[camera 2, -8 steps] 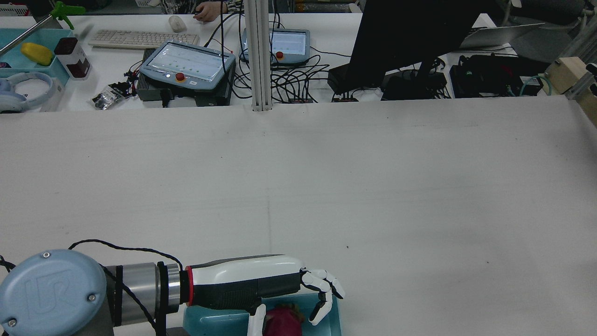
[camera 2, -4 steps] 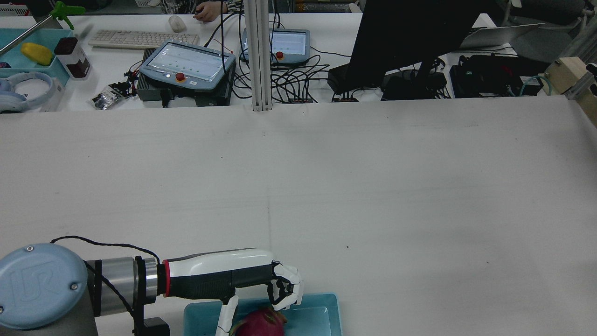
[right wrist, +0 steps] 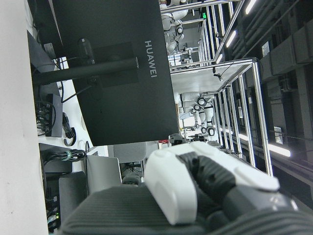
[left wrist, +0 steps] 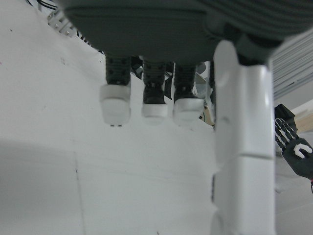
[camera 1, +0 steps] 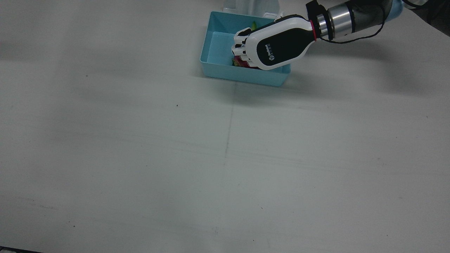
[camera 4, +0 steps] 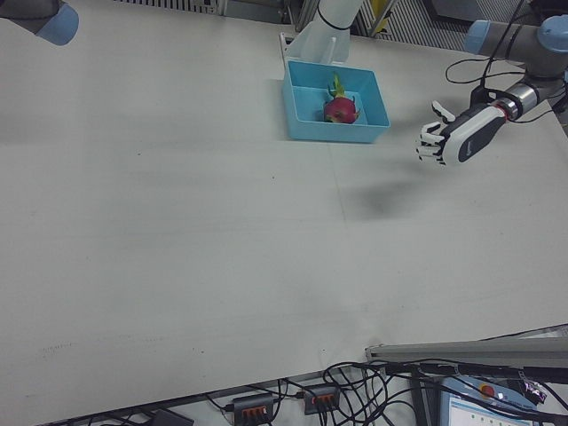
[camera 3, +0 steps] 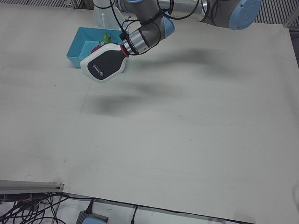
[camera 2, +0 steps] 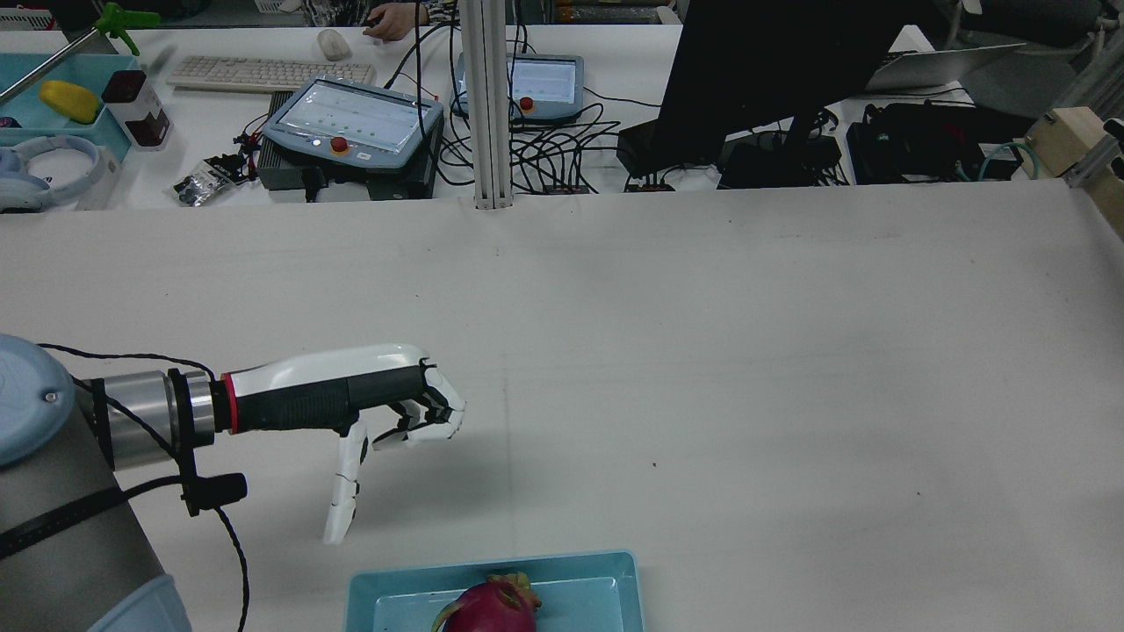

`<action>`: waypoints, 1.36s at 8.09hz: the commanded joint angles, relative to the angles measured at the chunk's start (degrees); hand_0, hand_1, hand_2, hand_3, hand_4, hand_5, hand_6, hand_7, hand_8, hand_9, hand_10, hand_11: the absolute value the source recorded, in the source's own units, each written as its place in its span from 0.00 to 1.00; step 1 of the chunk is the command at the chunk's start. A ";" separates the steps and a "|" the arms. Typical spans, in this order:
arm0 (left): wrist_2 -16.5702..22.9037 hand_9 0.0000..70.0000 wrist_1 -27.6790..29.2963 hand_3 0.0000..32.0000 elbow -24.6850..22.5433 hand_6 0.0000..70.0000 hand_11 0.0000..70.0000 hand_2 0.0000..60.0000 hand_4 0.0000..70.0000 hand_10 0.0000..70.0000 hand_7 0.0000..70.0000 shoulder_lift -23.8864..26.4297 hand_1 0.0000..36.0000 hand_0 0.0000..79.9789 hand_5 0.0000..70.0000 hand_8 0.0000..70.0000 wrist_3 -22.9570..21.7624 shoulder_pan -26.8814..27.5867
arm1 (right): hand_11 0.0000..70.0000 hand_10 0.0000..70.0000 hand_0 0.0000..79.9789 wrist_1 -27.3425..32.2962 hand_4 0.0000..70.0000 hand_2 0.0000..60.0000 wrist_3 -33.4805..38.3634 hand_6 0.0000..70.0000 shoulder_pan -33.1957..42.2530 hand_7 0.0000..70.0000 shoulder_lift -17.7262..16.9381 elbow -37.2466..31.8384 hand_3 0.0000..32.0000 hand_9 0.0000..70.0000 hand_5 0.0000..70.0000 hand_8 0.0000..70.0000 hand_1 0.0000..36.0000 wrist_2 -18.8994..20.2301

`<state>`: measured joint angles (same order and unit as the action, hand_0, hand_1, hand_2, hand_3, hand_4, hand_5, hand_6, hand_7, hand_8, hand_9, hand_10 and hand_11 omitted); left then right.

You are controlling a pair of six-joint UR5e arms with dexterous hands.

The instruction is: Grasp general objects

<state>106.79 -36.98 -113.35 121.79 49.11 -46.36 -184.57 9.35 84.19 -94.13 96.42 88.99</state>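
A pink dragon fruit [camera 2: 492,606] lies in a light-blue bin [camera 2: 625,570] at the table's near edge; it also shows in the right-front view [camera 4: 341,110] and the front view [camera 1: 239,62]. My left hand [camera 2: 386,408] hangs in the air above the table, up and to the left of the bin, and holds nothing. Its fingers are loosely curled and its thumb points down, apart from them. The hand also shows in the right-front view [camera 4: 453,135] and the left-front view [camera 3: 103,65]. Of my right hand a white finger [right wrist: 171,186] shows in its own view; the hand also shows, open, at the right edge of the left hand's view.
The bin [camera 4: 337,131] stands close to the arms' pedestals. Beyond the table's far edge stand a white post [camera 2: 487,105], teach pendants [camera 2: 351,118], a black monitor [camera 2: 773,61] and cables.
My left hand has moved away from above the bin, left and forward, empty. The dragon fruit has stayed in the bin.
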 commanded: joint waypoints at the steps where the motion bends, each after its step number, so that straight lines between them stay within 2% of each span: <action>1: -0.36 1.00 14.16 0.00 11.62 1.00 1.00 0.00 1.00 1.00 1.00 -3.72 0.21 0.74 1.00 0.86 -7.78 -13.01 | 0.00 0.00 0.00 0.00 0.00 0.00 -0.03 0.00 -0.08 0.00 0.00 0.00 0.00 0.00 0.00 0.00 0.00 0.04; 3: -2.89 1.00 22.27 0.00 16.57 1.00 1.00 0.00 1.00 1.00 1.00 -9.18 0.22 0.74 1.00 0.87 -9.47 -22.14 | 0.00 0.00 0.00 0.00 0.00 0.00 -0.03 0.00 0.01 0.00 0.00 0.00 0.00 0.00 0.00 0.00 0.00 0.04; 4: -4.82 1.00 23.78 0.00 16.67 1.00 1.00 0.00 1.00 1.00 1.00 -11.55 0.15 0.73 1.00 0.90 -9.56 -24.80 | 0.00 0.00 0.00 0.00 0.00 0.00 -0.03 0.00 -0.08 0.00 0.00 0.00 0.00 0.00 0.00 0.00 0.00 0.04; 5: -7.62 1.00 24.93 0.00 16.84 1.00 1.00 0.02 1.00 1.00 1.00 -13.40 0.18 0.72 1.00 0.92 -9.65 -25.70 | 0.00 0.00 0.00 0.00 0.00 0.00 -0.03 0.00 -0.08 0.00 0.00 0.00 0.00 0.00 0.00 0.00 0.00 -0.04; 6: -8.17 1.00 25.55 0.00 18.15 1.00 1.00 0.04 0.97 1.00 1.00 -13.59 0.18 0.71 1.00 0.91 -9.56 -25.79 | 0.00 0.00 0.00 0.00 0.00 0.00 -0.03 0.00 -0.08 0.00 0.00 0.00 0.00 0.00 0.00 0.00 0.00 -0.05; 9: -11.95 1.00 30.90 0.00 27.98 0.99 1.00 0.04 0.92 1.00 1.00 -13.77 0.14 0.68 1.00 0.91 -8.86 -25.88 | 0.00 0.00 0.00 0.00 0.00 0.00 -0.03 0.00 0.01 0.00 0.00 0.00 0.00 0.00 0.00 0.00 0.00 -0.05; 10: -12.05 1.00 31.70 0.00 29.83 0.88 1.00 0.01 0.87 1.00 1.00 -13.94 0.15 0.68 1.00 0.83 -8.86 -26.23 | 0.00 0.00 0.00 0.00 0.00 0.00 -0.03 0.00 -0.08 0.00 0.00 0.00 0.00 0.00 0.00 0.00 0.00 -0.05; 11: -12.31 0.81 32.66 0.00 31.25 0.63 1.00 0.00 0.76 0.76 0.73 -14.03 0.15 0.67 0.87 0.65 -8.77 -27.19 | 0.00 0.00 0.00 0.00 0.00 0.00 -0.03 0.00 0.01 0.00 0.00 0.00 0.00 0.00 0.00 0.00 0.00 -0.05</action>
